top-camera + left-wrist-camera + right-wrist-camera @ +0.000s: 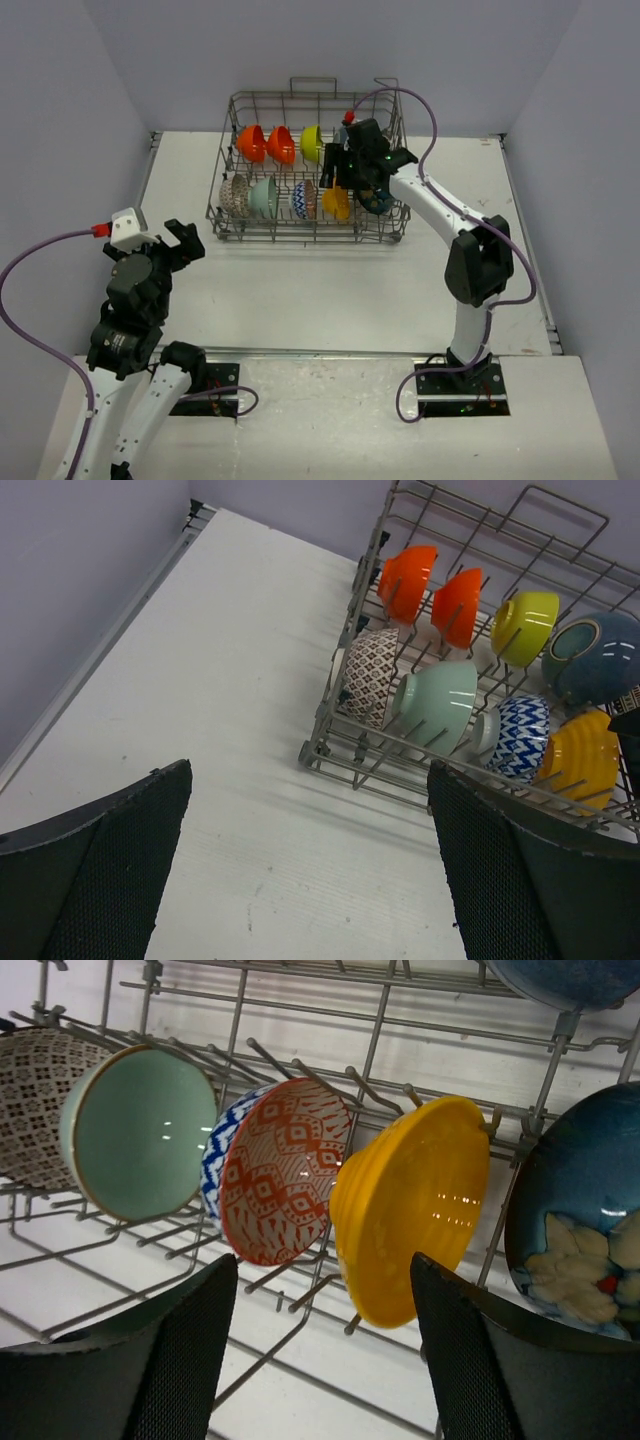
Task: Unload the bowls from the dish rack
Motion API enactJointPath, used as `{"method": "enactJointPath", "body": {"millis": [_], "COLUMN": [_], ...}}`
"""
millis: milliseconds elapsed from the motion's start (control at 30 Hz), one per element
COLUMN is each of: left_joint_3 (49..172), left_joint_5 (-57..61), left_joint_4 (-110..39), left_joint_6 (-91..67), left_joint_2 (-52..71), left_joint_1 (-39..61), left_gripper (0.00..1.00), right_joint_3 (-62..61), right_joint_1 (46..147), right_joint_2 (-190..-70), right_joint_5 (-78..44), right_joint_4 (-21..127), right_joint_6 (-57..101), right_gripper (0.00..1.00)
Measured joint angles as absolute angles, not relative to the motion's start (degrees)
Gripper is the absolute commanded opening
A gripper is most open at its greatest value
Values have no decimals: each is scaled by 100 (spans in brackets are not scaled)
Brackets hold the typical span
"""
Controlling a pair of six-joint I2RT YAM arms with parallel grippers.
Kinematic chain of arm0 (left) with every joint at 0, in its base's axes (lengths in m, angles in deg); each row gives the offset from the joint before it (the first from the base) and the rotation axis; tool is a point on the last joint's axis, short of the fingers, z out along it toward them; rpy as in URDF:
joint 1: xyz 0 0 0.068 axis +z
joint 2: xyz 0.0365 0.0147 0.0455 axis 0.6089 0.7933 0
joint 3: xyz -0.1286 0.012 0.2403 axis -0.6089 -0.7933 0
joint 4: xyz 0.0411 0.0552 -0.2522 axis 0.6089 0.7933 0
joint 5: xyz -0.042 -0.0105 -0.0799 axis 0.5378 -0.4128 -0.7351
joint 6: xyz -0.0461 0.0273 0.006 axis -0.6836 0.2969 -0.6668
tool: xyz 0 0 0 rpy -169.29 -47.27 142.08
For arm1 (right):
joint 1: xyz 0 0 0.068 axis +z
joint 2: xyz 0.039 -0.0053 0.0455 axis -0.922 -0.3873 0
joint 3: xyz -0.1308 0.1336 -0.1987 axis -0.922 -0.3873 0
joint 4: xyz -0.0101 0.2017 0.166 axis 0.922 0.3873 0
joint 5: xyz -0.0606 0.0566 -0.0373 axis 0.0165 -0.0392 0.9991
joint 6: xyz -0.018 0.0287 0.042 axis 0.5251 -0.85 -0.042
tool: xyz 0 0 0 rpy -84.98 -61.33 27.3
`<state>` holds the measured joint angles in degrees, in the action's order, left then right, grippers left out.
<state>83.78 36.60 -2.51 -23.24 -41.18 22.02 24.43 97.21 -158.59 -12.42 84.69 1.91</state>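
Left gripper (180,240), nearest and spread wide, hovers within pale lilac walls (60,150) over the white table (300,290), whose far side bears the grey wire dish rack (290,96) holding bowls (265,196) on edge in two rows, the right gripper (322,1260), fingers apart, just before the yellow bowl (410,1220).

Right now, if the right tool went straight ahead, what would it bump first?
Probably the yellow bowl, standing on edge in the dish rack straight ahead of the right tool, though depth is unclear.
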Motion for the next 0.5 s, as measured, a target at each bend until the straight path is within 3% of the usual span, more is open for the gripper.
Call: {"method": "enactJointPath", "body": {"millis": [500], "left_joint_3": [8363], "left_joint_5": [3562], "left_joint_4": [-284], "left_joint_6": [-2324], "left_joint_2": [-4175], "left_joint_1": [2202], "left_gripper": [100], "right_joint_3": [2590], "right_joint_1": [9481], "right_joint_2": [-16499], "right_joint_5": [-2099], "right_joint_4": [8419], "right_joint_6": [84], "right_gripper": [49]}}
